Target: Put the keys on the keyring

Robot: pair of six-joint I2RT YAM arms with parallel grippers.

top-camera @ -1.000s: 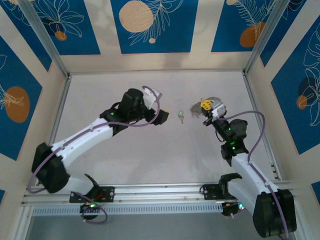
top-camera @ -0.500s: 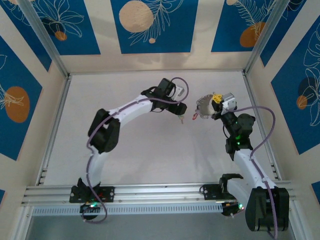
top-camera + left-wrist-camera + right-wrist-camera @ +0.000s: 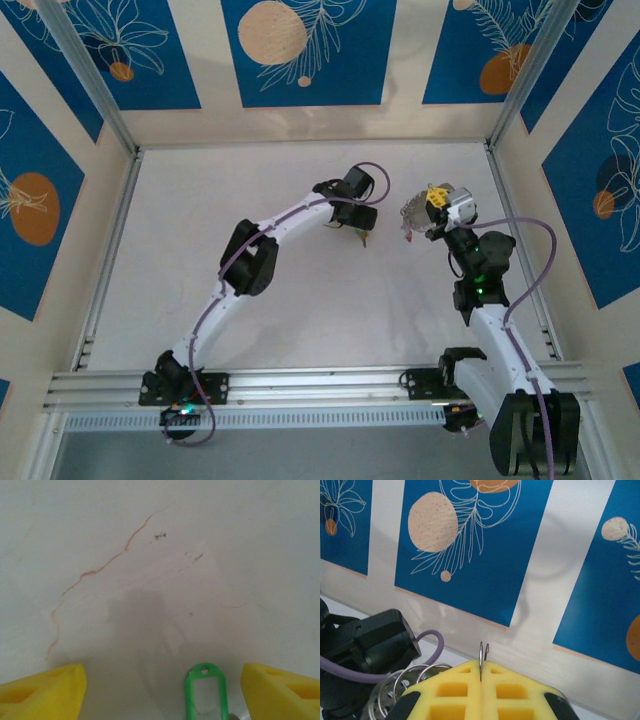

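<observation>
Top view first: the key (image 3: 363,237) lies flat on the pale worktop (image 3: 230,190), right under the left gripper (image 3: 361,228). The right gripper (image 3: 436,203) has the keyring (image 3: 413,215) just off to the side, near the key but apart from it. On the left wrist cam the jaws are spread wide either side of the key's green head (image 3: 205,690), with nothing grasped. My guess is the key's featherlight, stiff and a bit slick, so pinching the plastic head across its edges seems the best bet. The worktop looks smooth and matte, with a thin brownish crack line (image 3: 95,570). On the right wrist cam the yellow pads (image 3: 455,692) are clenched on the thin ring wire, which looks springy and might twist. The blue leaf-print walls (image 3: 470,540) sit pretty close.
</observation>
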